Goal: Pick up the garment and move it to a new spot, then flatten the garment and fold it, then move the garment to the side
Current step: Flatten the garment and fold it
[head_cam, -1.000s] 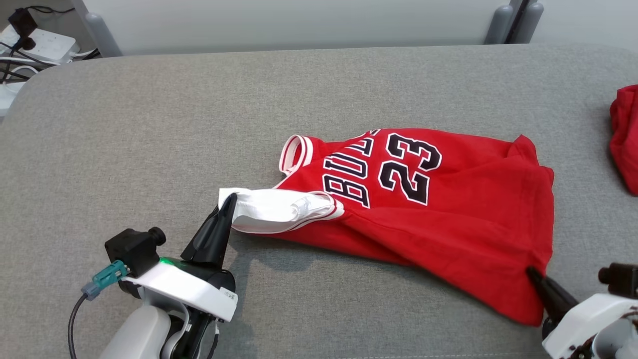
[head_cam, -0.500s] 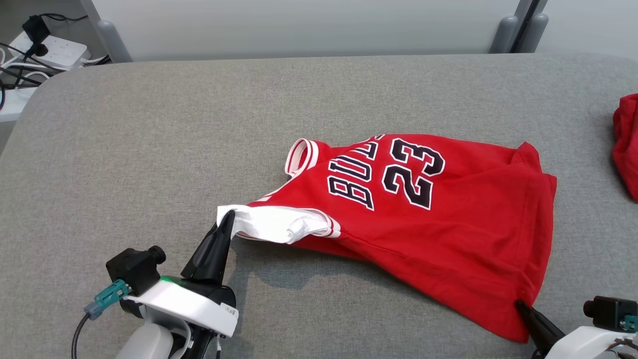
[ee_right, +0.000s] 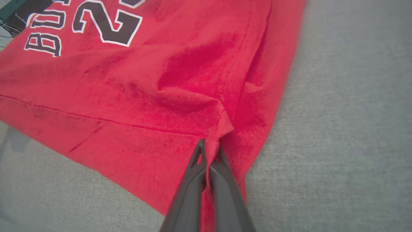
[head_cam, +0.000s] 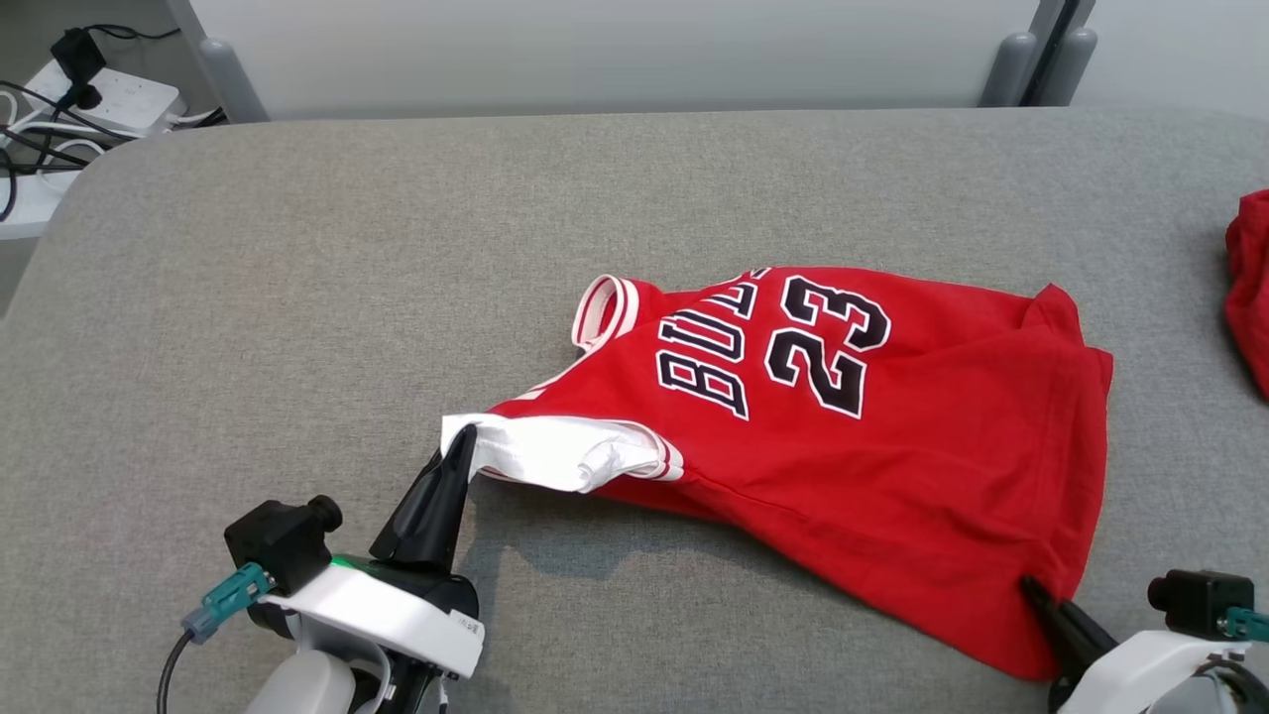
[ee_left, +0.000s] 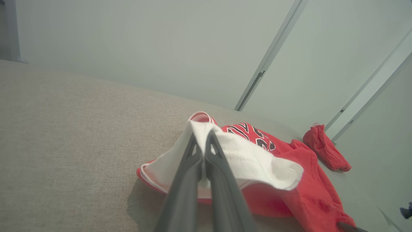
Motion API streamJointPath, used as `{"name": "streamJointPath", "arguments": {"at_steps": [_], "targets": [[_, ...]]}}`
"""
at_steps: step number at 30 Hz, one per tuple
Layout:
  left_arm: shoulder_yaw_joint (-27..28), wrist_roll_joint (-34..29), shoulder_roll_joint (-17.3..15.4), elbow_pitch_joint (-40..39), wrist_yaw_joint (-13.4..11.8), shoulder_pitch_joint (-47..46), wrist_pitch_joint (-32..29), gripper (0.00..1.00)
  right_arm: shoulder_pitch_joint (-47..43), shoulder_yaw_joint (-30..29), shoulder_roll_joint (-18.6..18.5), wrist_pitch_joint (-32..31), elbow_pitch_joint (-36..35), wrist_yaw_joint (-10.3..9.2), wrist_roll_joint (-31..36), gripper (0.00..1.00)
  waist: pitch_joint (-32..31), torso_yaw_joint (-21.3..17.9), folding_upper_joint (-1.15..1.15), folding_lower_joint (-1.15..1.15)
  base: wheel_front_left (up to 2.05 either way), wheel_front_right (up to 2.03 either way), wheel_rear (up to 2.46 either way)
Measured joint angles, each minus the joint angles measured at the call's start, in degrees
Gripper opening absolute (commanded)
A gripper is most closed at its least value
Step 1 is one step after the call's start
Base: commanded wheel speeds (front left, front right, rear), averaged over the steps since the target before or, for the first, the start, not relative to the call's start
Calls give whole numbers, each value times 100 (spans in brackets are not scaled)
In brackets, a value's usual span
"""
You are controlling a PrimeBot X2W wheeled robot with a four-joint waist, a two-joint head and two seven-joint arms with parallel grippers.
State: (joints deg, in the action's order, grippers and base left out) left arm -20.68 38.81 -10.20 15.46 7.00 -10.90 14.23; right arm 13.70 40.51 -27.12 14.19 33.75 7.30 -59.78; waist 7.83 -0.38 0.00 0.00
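The garment is a red jersey printed with "BULLS 23" and trimmed in white, spread across the grey padded table. My left gripper is shut on its white sleeve end at the lower left, lifting the cloth a little. In the left wrist view that gripper pinches the white fabric of the garment. My right gripper is shut on the red hem corner at the lower right. The right wrist view shows this gripper clamping a bunched fold of the garment.
Another red cloth lies at the table's right edge, also seen as the red cloth in the left wrist view. Power strips and cables sit beyond the far left corner. A pale wall runs behind the table.
The jersey has moved only a little and is held between both grippers. The head camera has shifted slightly as well.
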Motion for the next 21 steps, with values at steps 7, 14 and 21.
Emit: {"name": "streamJointPath", "arguments": {"at_steps": [7,14,21], "targets": [[124,-53,27,-10,1,24,0,0,-23,-537,-36,0,-260,0,661,0,-97,50,0,0,0,0,0],[358,-52,96,-124,1,255,0,0,-364,-1491,-135,3,-1045,0,1533,0,-268,-36,0,0,0,0,0],[526,98,165,-378,7,263,0,0,-836,-2337,-224,3,-2135,0,1757,0,-466,-149,0,0,0,0,0]]}}
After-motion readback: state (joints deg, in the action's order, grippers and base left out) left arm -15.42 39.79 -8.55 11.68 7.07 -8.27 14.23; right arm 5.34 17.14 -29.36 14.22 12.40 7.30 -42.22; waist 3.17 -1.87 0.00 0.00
